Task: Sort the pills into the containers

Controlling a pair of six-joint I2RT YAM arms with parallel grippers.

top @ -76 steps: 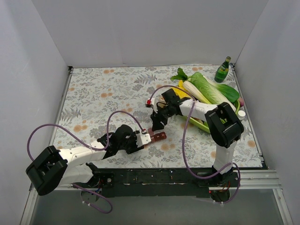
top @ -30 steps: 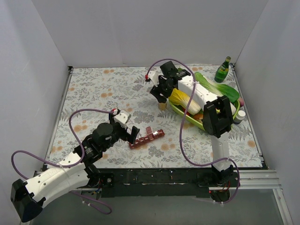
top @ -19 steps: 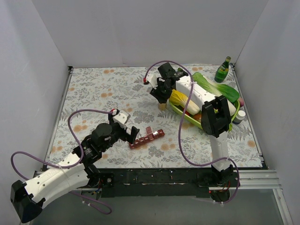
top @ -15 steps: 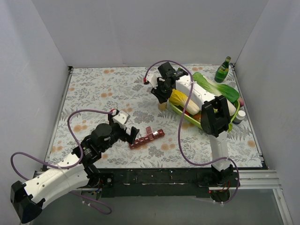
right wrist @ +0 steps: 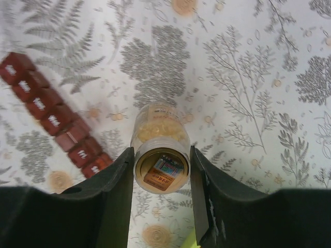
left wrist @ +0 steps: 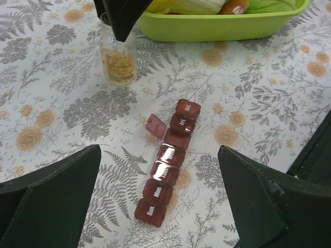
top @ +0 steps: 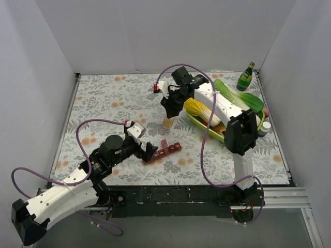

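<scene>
The pills (right wrist: 158, 129) show as a yellowish mass inside a small clear jar (right wrist: 161, 166) with a gold lid. My right gripper (right wrist: 162, 153) is shut on the jar's lid end, one finger on each side. From above, the right gripper (top: 170, 109) holds the jar (top: 167, 122) upright over the floral cloth, left of the green tray. The containers (top: 163, 152), a row of dark-red day-labelled boxes, lie in front of it, one lid (left wrist: 155, 125) flipped open. My left gripper (top: 148, 150) hovers open, its fingers well apart on either side of the containers (left wrist: 168, 164).
A green tray (top: 217, 136) with cabbage and other vegetables sits at the right. A green bottle (top: 245, 77) stands in the far right corner, and a small white bottle (top: 265, 127) stands by the tray. White walls enclose the table.
My right gripper has closed on the jar and carried it left and nearer, away from the tray. My left gripper has risen away from the containers and opened.
</scene>
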